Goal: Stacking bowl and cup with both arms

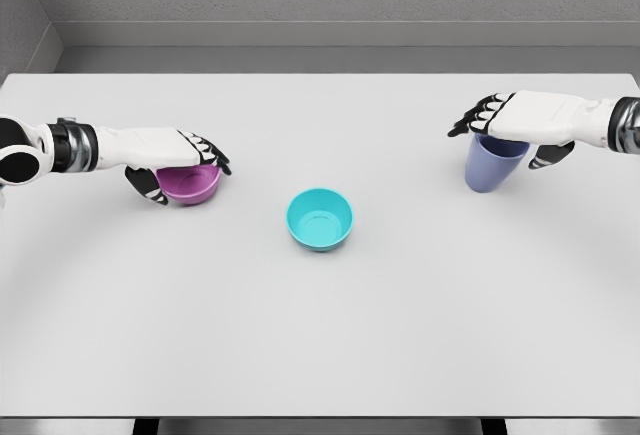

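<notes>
A teal bowl [320, 219] stands upright near the middle of the white table [320, 335]. To its left a purple bowl [190, 185] rests on the table, with my left hand [178, 167] lying over its rim, fingers and thumb curled around it. At the right a blue-violet cup [493, 163] stands upright. My right hand [508, 133] covers its top, fingers stretched over the far rim and thumb down on the right side, so the cup's opening is partly hidden.
The table's back edge [320, 75] meets a grey wall. Its front edge [320, 417] runs along the bottom of the view.
</notes>
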Action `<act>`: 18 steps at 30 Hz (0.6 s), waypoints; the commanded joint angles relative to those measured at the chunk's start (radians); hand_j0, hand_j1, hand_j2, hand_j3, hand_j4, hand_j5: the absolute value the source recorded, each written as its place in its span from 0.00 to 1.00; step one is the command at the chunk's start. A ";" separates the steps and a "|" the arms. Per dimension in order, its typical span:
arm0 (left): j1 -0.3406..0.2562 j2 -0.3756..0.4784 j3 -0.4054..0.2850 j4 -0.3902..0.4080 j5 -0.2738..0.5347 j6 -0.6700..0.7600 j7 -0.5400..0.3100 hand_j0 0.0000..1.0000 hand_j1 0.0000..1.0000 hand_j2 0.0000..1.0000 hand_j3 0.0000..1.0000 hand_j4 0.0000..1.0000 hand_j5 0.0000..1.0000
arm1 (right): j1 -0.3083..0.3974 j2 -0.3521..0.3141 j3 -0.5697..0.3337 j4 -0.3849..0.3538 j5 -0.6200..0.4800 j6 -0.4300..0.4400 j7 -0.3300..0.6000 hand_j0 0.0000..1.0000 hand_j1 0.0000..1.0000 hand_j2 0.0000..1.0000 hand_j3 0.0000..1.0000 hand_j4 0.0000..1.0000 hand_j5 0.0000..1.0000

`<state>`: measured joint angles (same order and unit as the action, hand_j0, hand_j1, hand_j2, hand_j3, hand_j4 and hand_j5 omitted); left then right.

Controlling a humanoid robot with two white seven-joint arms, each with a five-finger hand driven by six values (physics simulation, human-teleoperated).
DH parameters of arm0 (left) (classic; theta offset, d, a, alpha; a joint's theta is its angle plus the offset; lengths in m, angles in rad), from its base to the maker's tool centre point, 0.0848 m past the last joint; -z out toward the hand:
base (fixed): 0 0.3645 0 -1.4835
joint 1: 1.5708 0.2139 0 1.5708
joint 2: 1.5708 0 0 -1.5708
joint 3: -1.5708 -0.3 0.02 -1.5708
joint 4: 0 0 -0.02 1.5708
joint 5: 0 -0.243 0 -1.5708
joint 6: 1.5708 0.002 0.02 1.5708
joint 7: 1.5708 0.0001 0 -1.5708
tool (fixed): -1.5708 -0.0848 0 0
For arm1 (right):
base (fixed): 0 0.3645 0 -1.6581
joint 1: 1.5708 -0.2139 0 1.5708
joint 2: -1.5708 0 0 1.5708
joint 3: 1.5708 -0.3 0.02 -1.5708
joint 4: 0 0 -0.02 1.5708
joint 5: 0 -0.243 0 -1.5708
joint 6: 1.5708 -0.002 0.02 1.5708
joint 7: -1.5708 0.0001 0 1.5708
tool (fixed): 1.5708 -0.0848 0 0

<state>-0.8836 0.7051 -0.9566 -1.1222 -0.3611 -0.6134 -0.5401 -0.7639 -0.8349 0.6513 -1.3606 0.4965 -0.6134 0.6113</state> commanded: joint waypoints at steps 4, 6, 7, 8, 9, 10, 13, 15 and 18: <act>0.000 0.000 0.001 -0.001 0.005 0.003 0.000 0.54 0.54 0.54 0.54 0.54 0.54 | -0.005 -0.001 -0.001 0.000 -0.004 0.003 0.000 1.00 1.00 1.00 1.00 1.00 1.00; 0.000 0.002 0.001 -0.002 0.005 0.003 0.000 0.54 0.54 0.54 0.54 0.54 0.54 | -0.005 -0.001 -0.001 0.000 -0.004 0.003 0.000 1.00 1.00 1.00 1.00 1.00 1.00; -0.002 0.002 0.001 -0.005 0.005 0.003 0.000 0.54 0.54 0.54 0.54 0.54 0.54 | -0.006 -0.001 -0.001 0.000 -0.004 0.003 0.000 1.00 1.00 1.00 1.00 1.00 1.00; -0.002 0.002 0.001 -0.007 0.005 0.003 0.002 0.54 0.54 0.54 0.54 0.54 0.54 | -0.006 -0.001 -0.001 0.000 -0.004 0.003 0.000 1.00 1.00 1.00 1.00 1.00 1.00; -0.008 0.002 0.001 -0.007 0.005 0.003 0.000 0.54 0.54 0.54 0.54 0.54 0.54 | -0.006 -0.001 -0.001 0.000 -0.004 0.003 0.000 1.00 1.00 1.00 1.00 1.00 1.00; -0.009 0.004 0.001 -0.007 0.005 0.003 0.000 0.54 0.54 0.54 0.54 0.54 0.54 | -0.006 -0.001 -0.001 0.000 -0.004 0.003 0.000 1.00 1.00 1.00 1.00 1.00 1.00; -0.025 0.004 0.001 -0.028 0.008 0.003 0.002 0.54 0.54 0.54 0.54 0.54 0.54 | -0.006 -0.001 -0.001 0.000 -0.004 0.003 0.000 1.00 1.00 1.00 1.00 1.00 1.00; -0.028 0.004 0.001 -0.071 0.010 0.003 0.002 0.54 0.54 0.54 0.54 0.54 0.54 | -0.006 -0.001 -0.001 0.000 -0.004 0.003 0.000 1.00 1.00 1.00 1.00 1.00 1.00; -0.038 0.002 0.001 -0.128 0.010 0.003 0.002 0.54 0.54 0.54 0.54 0.54 0.54 | -0.006 -0.001 0.001 0.000 -0.004 0.003 0.000 1.00 1.00 1.00 1.00 1.00 1.00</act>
<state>-0.9280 0.7076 -0.9568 -1.2144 -0.3600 -0.6146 -0.5402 -0.7701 -0.8350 0.6515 -1.3606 0.4965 -0.6134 0.6113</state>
